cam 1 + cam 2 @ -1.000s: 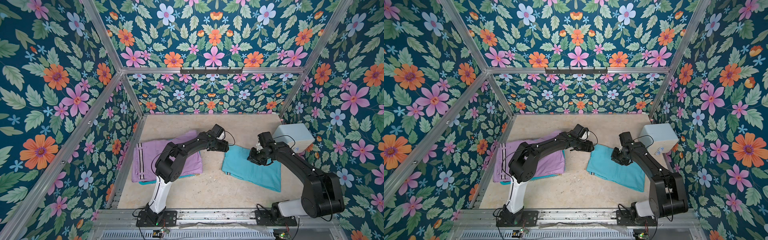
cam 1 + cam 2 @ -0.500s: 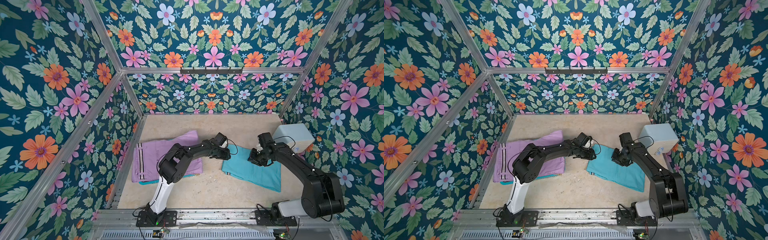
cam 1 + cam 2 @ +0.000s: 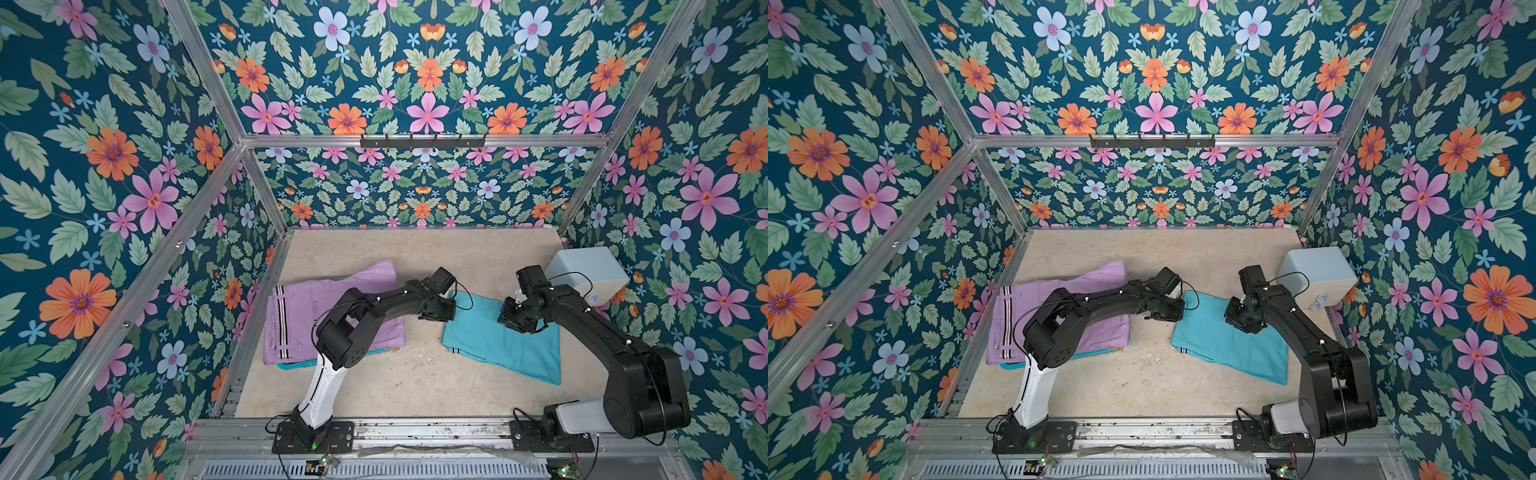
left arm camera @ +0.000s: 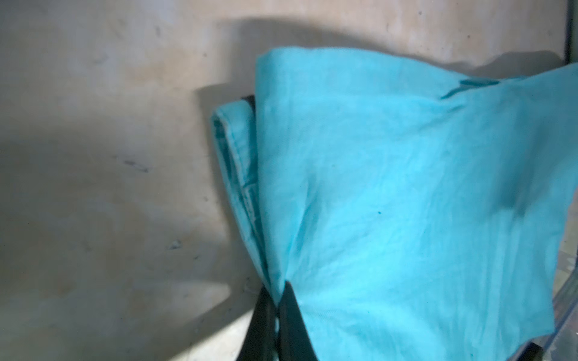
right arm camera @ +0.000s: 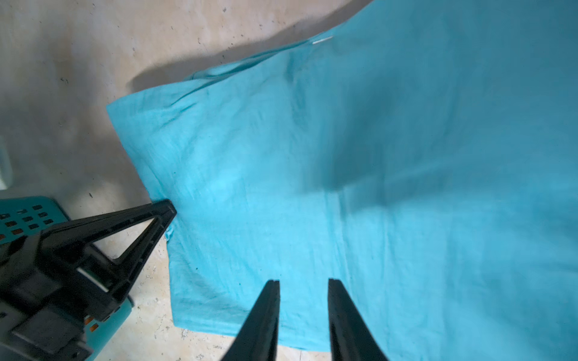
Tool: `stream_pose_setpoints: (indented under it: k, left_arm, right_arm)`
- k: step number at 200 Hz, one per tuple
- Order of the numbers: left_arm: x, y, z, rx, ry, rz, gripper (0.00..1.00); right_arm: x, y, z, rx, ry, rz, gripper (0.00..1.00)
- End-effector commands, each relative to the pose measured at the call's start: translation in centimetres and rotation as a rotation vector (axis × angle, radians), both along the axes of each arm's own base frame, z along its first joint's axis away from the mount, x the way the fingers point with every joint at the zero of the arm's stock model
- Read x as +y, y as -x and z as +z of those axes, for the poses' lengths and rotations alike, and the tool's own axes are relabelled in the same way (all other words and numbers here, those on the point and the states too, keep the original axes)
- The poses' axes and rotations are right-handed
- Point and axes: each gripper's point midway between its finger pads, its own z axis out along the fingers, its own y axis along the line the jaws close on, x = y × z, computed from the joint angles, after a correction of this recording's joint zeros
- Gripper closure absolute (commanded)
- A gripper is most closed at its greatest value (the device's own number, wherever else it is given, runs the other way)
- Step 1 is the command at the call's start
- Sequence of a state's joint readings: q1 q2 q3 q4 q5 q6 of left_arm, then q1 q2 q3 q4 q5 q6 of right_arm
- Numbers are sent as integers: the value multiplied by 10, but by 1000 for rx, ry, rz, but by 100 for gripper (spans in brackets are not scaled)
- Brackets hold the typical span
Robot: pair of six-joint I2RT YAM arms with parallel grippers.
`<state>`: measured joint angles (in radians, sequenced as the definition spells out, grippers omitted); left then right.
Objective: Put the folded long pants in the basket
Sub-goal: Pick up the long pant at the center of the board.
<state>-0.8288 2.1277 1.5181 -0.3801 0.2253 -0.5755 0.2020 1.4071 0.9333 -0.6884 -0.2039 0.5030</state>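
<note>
Turquoise pants (image 3: 503,345) with left tool (image 4: 277,292) clamped on an edge; right tool (image 5: 303,281) apart, just above them

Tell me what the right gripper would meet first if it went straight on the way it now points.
The turquoise pants: the right gripper, jaws apart, points straight onto the cloth with nothing in between. How close the tips are to it, I cannot tell.
</note>
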Motion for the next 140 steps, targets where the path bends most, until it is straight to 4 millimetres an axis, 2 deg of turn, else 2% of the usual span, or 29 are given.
stream_pose_setpoints:
  k: [1,18,32,50,60,74,140]
  left_arm:
    - [41,-18,7,-81,-202,57,100]
    - [66,-34,16,-122,-291,93,100]
    - [86,-43,17,-121,-332,120,100]
    - [94,-49,20,-120,-330,127,100]
    - [95,-52,20,-118,-316,130,100]
    - [90,-53,19,-110,-289,116,100]
    - [88,-58,12,-110,-312,100,100]
  right_arm:
    - [-9,-2,3,-7,36,-24,66]
    - [-22,-6,5,-9,54,-74,60]
    - [-47,-4,2,20,112,-154,48]
    - [-89,2,-2,67,214,-276,37]
    - [-100,1,-4,56,228,-310,35]
    - [-101,-1,-9,44,204,-320,31]
    - [-73,-13,-40,72,60,-238,30]
